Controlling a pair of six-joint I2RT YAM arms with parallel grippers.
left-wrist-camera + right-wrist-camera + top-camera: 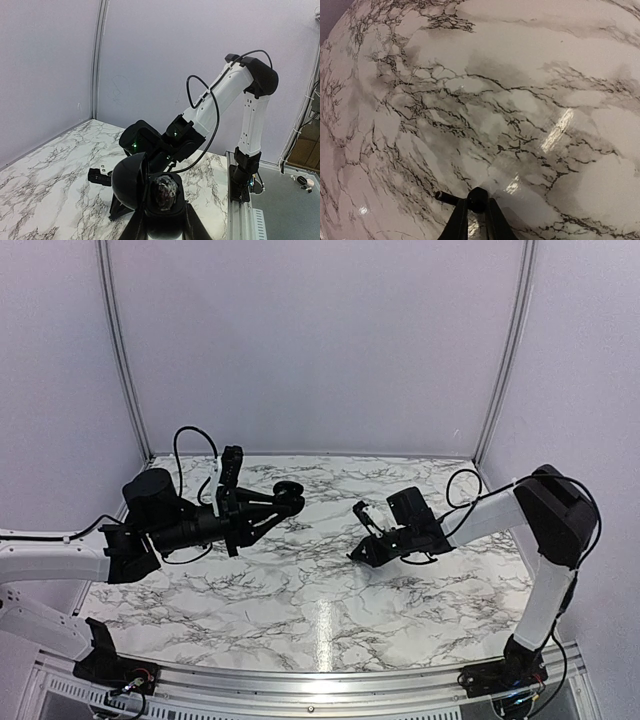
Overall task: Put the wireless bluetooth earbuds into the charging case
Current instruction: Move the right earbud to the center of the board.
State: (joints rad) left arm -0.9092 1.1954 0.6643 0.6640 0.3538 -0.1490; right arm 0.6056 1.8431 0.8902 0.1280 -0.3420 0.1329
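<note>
Left gripper point(164, 222) clamps the open charging case point(129, 182), likely steadying it, as right gripper point(476, 215) pinches an earbud point(476, 196) at its tips above the table point(520, 100).

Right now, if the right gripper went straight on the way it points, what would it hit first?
The marble tabletop. The right gripper, shut on a small black piece, points down at bare marble; nothing else shows in its line, though depth is hard to judge.
</note>
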